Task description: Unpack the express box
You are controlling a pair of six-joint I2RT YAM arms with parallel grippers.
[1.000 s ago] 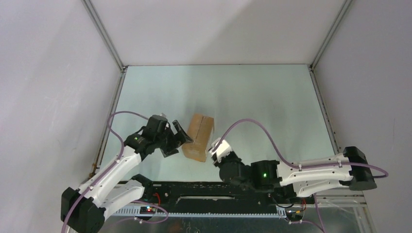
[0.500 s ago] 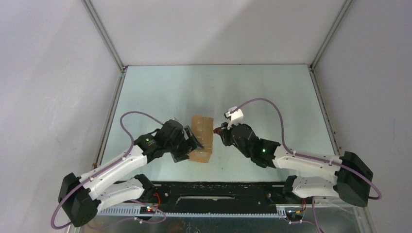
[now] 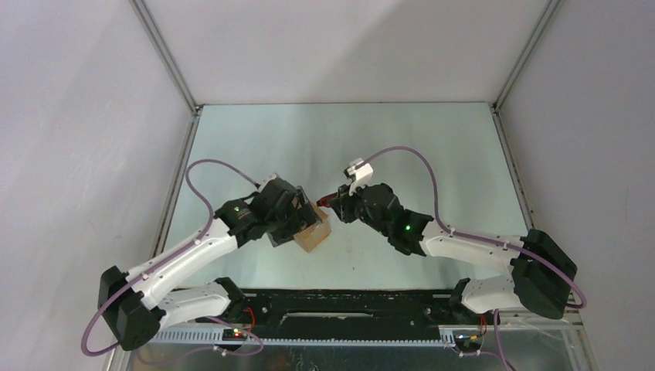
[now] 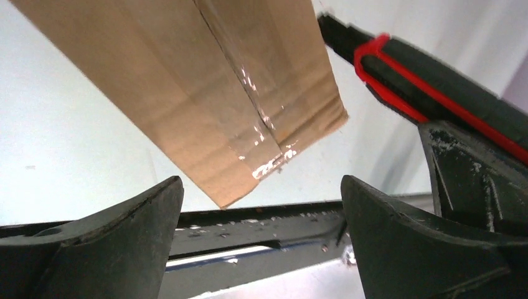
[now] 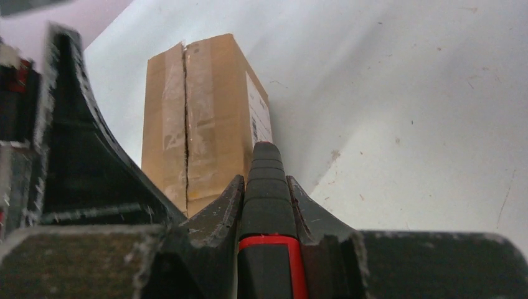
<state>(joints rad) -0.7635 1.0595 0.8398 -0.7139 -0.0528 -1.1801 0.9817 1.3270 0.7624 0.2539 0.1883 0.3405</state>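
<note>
While the right claw [image 5: 264,187] is clamping down on the red-and-black utility knife [image 5: 266,249], I'm hanging the left claw [image 4: 261,187] right at the small brown cardboard express box [image 5: 193,112], jaws wide apart and gripping nothing. My guess is it's waiting there to steady the carton while the blade works the clear-taped seam [image 4: 249,93]. The box is sitting mid-table on the pale green tabletop [image 3: 386,139], between the two arms and mostly hidden under the left wrist from above. From the knife side its long axis is running away from the tip, the seam lying along it, with the white shipping label [image 5: 258,115] on the right flank. I can't tell if the left fingers are touching it.
</note>
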